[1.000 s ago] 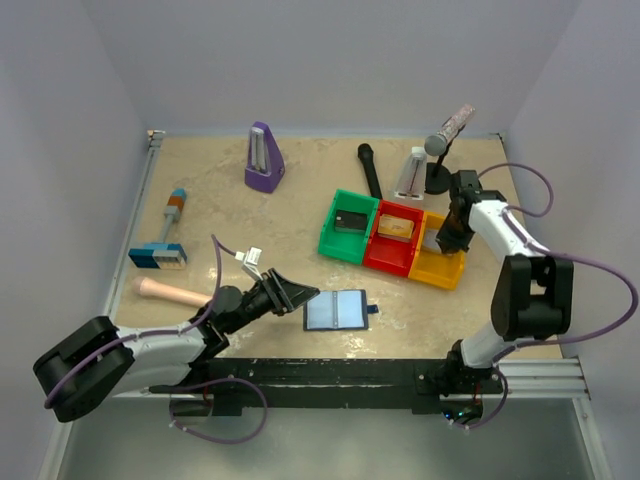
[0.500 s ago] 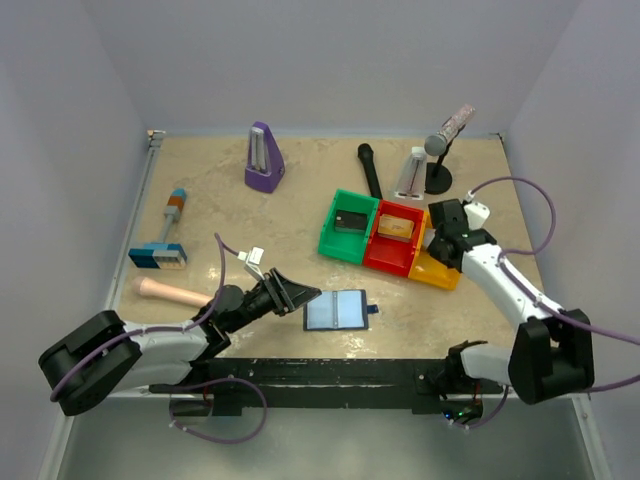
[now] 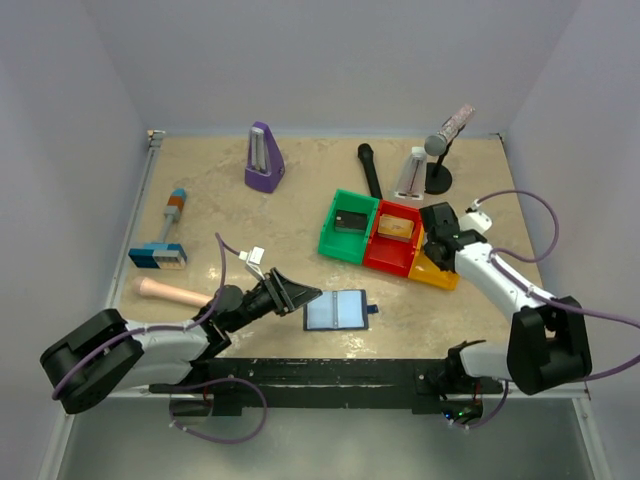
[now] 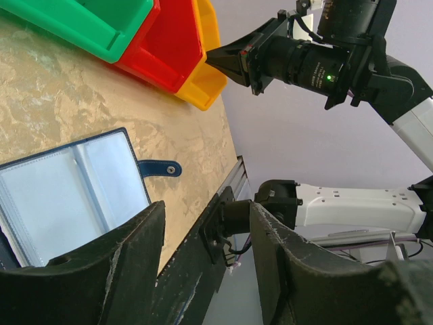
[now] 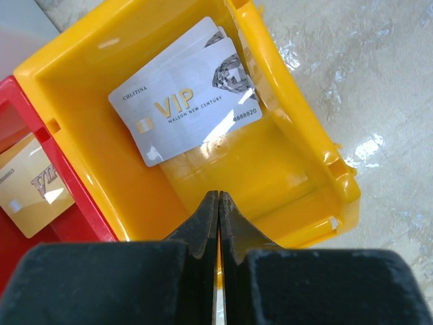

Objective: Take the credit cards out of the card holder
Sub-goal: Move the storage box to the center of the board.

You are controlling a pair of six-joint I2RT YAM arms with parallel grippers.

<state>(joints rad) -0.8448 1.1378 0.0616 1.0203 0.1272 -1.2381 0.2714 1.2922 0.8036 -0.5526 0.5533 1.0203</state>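
The tan table holds the open card holder near its front edge. The left pincer is spread wide beside it. The right pincer is pressed together above the yellow bin, where silver credit cards lie.

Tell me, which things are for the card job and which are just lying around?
For the job: card holder, lying open; silver card in the yellow bin; gold card in the red bin.
Just lying about: purple metronome, black microphone, microphone on a stand.
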